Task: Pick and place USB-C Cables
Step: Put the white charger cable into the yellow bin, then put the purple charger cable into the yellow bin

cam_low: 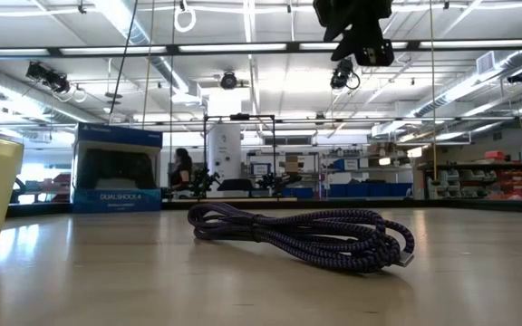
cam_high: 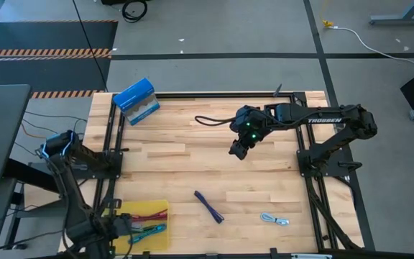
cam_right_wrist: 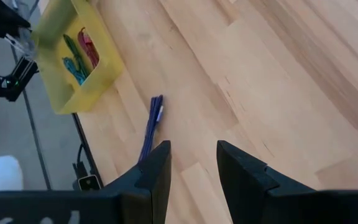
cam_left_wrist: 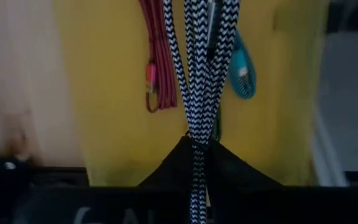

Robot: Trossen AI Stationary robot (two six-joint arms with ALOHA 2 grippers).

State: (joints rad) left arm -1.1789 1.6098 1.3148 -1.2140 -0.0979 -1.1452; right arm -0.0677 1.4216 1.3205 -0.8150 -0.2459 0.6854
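My left gripper point(cam_high: 129, 226) is over the yellow tray point(cam_high: 158, 207) at the table's near left and is shut on a black-and-white braided USB-C cable point(cam_left_wrist: 201, 62). A magenta cable point(cam_left_wrist: 157, 62) and a teal cable point(cam_left_wrist: 242, 68) lie in the tray. My right gripper point(cam_high: 239, 150) hangs open and empty, high above the middle of the table. The purple cable point(cam_high: 209, 207) lies on the wood below and nearer than it; it also shows in the right wrist view point(cam_right_wrist: 151, 124) and the low view point(cam_low: 306, 237). A pale blue cable point(cam_high: 274, 219) lies at the near right. My left gripper pinches the black-and-white braided cable between its two fingers where several strands are gathered together. The cable runs straight on from the fingertips over the tray's floor. I cannot tell whether it rests on the tray.
A blue rectangular box point(cam_high: 136, 101) stands at the far left corner and shows in the low view point(cam_low: 116, 169). Black frame rails point(cam_high: 110, 144) run along the table's left and right sides. Bare wood lies between the tray and the purple cable.
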